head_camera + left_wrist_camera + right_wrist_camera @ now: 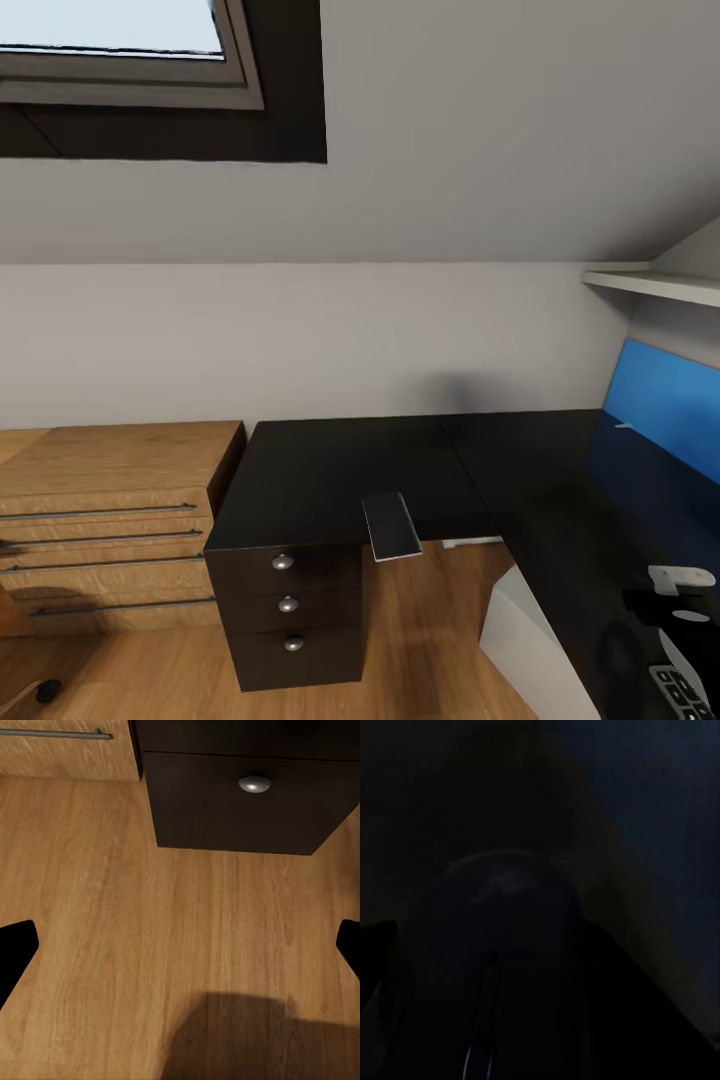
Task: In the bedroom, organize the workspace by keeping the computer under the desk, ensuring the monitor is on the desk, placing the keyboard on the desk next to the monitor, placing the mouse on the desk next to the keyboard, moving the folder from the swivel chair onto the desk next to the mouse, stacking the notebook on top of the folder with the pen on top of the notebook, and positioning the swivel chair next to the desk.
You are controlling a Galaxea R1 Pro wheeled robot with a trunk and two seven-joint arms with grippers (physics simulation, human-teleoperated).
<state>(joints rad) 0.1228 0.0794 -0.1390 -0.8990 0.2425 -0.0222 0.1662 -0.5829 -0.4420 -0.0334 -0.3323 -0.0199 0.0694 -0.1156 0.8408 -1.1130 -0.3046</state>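
Note:
The glossy black desk (400, 470) runs from the middle to the right, with its blue back panel (665, 400) at the right. A small dark-and-pale notebook (390, 525) lies at the desk's front edge, partly overhanging it. Below the desk stands the white-grey computer (510, 620). A corner of the keyboard (680, 692) shows at the bottom right. My right gripper (665, 600) hovers low over the desk near it. In the dark right wrist view the rounded black mouse (502, 945) lies close between the wide-set fingers (376, 945). My left gripper (187, 937) is open over the floor.
A black drawer unit (288, 600) with round knobs stands under the desk's left end. Beside it is a light wooden drawer chest (105, 520). A skylight (120, 50) sits in the sloped ceiling and a white shelf (655, 283) hangs at the right. Wood floor (150, 907) lies in front.

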